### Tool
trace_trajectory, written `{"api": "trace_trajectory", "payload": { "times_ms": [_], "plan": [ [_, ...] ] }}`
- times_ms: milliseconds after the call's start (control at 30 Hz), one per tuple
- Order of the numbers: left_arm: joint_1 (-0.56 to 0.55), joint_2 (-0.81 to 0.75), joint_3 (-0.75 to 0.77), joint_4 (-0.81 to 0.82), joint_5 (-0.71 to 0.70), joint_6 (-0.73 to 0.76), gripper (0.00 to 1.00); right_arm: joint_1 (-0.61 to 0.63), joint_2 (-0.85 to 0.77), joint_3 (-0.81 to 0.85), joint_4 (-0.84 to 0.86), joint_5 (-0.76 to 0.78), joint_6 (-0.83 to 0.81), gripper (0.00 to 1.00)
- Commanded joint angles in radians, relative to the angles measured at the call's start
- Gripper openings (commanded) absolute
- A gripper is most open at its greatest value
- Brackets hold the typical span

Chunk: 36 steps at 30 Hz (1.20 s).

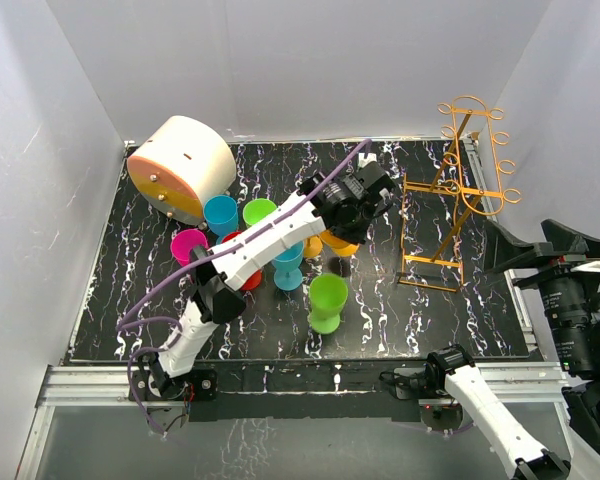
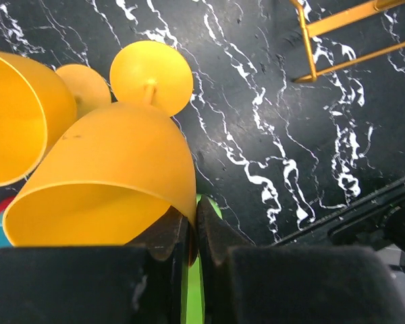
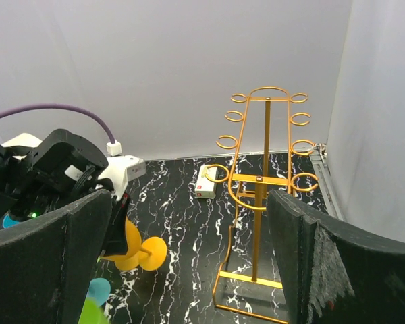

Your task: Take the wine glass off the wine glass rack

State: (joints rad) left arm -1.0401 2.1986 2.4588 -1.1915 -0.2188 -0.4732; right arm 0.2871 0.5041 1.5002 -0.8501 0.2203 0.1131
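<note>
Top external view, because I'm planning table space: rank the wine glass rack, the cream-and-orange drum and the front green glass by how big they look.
1. wine glass rack: largest outline, though only thin wire
2. cream-and-orange drum: biggest solid shape
3. front green glass: clearly smallest

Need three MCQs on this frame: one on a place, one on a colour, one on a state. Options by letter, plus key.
1. Where on the table does the wine glass rack stand?
A. far left
B. right side
C. near-edge centre

2. What colour is the wine glass in the left tool?
A. pink
B. cyan
C. yellow-orange

3. How is the right tool?
A. open, empty
B. shut on the rack
C. shut on a green glass

Key: 1 B, the top view shows the rack at the right. 2 C, the left tool pinches a yellow-orange rim. 3 A, its jaws stand wide apart with nothing between them.
</note>
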Motion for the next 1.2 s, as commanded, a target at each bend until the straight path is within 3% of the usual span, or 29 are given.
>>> {"api": "trace_trajectory", "payload": {
  "times_ms": [0, 200, 633, 767, 933, 1167],
  "plan": [
    [0.019, 0.009, 0.097, -0.018, -0.025, 0.078, 0.0, 0.004, -0.02, -0.011, 0.036, 0.032, -0.021, 0.98],
    [0.032, -0.003, -0.01, 0.093, 0.016, 0.093, 0.0, 0.004, -0.019, -0.008, 0.02, 0.04, -0.021, 0.98],
    [0.079, 0.116, 0.032, 0.1, 0.068, 0.144, 0.02, 0.004, -0.02, -0.03, -0.005, 0.011, 0.017, 0.98],
    [0.092, 0.124, 0.047, 0.1, 0.087, 0.148, 0.18, 0.004, -0.011, -0.027, -0.02, -0.018, 0.029, 0.98],
    [0.091, 0.092, 0.077, 0.107, 0.123, 0.147, 0.46, 0.004, 0.026, -0.008, -0.052, -0.067, 0.03, 0.98],
    [0.092, -0.089, 0.026, 0.222, 0.327, 0.084, 0.73, 0.004, 0.05, -0.059, -0.057, -0.19, 0.025, 0.98]
  ]
}}
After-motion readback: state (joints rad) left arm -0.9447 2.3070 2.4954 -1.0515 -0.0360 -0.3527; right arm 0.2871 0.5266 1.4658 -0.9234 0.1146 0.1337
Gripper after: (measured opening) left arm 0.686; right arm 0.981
